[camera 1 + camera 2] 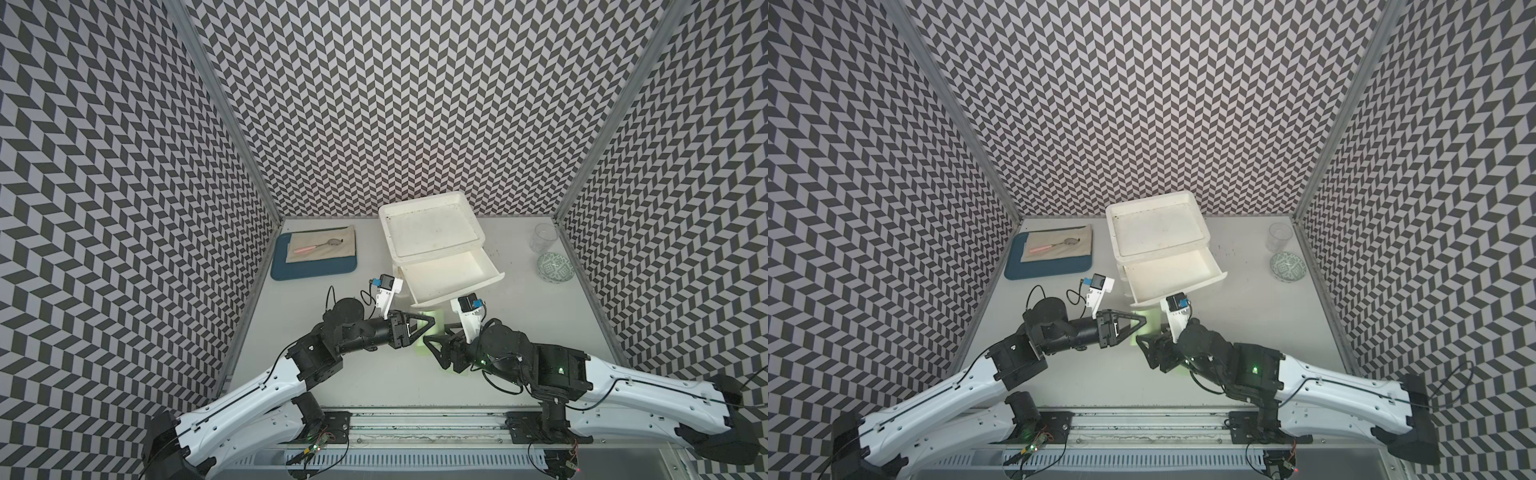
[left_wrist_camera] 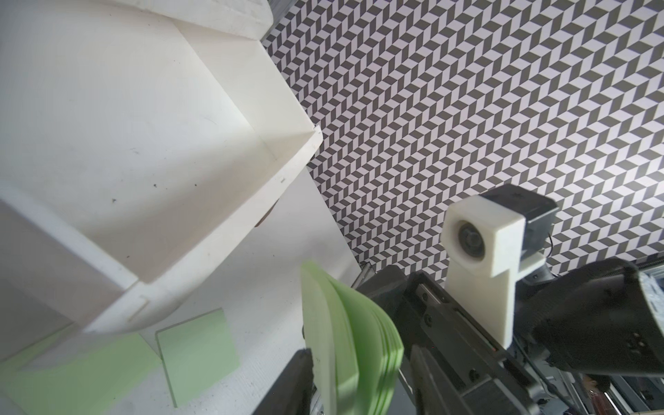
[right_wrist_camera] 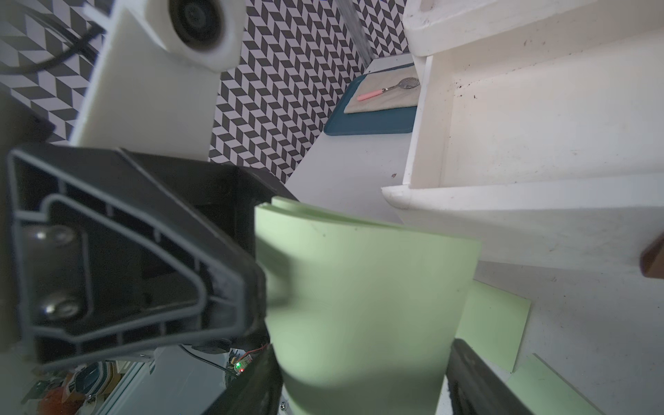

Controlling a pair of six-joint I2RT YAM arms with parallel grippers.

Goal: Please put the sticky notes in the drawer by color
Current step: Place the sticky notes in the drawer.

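Green notes (image 3: 359, 280), a bowed stack, are in my opening right pincer (image 3: 363, 345) before the open drawer (image 1: 444, 274), my left pincer (image 2: 354, 352) straddling their edge, whether gripping I cannot tell; loose notes (image 2: 197, 352) lie on the surface (image 1: 374, 374).

Green notes (image 3: 359, 305): three lots — one curled wad, its sheets too tight to count, and two lying flat on the bench (image 1: 374, 382).
Unit (image 1: 432, 232): one.
Drawer (image 1: 446, 276): one open; the others too hidden to count.
Tab (image 3: 654, 255): one in sight.
Arms (image 1: 249, 395): two.
Claws: two — left claw (image 2: 359, 384), right claw (image 3: 363, 381).
Wrist cameras (image 1: 388, 286): two.
Tray (image 1: 316, 270): one, blue.
Cloth (image 1: 332, 253): one, beige.
Spoon (image 1: 318, 246): one, pink-handled.
Glass (image 1: 544, 237): one, clear.
Dish (image 1: 555, 268): one, patterned.
Walls (image 1: 374, 104): three, chevron-patterned.
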